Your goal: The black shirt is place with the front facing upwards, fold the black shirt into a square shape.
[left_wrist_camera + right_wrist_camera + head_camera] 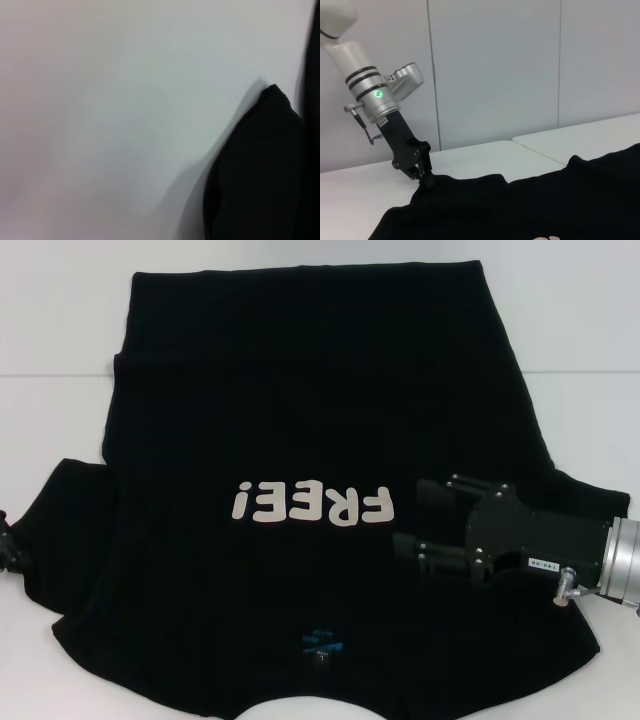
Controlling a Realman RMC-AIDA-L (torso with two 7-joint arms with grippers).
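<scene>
Shirt [300,440] spread front-up on the white counter [60,320], collar and blue neck label [320,645] toward the robot, cream lettering [310,507] at mid-chest. Right gripper [412,515] lies just off the end of the lettering, low over the cloth, its two fingers [440,486] spread apart with nothing between them. Left gripper [426,179] stands at the shirt's left sleeve edge, tips down at the fabric; it appears to be pinching the sleeve, though the tips merge with the black cloth and its state cannot be told for certain. The left wrist view shows only a raised point of sleeve [260,170] against the counter.

Risks, as judged from this layout: a shallow bite on one layer may slip during the fold; uneven pulls by the two arms would skew the fold line; dragging instead of lifting would bunch the body and spoil the square.
</scene>
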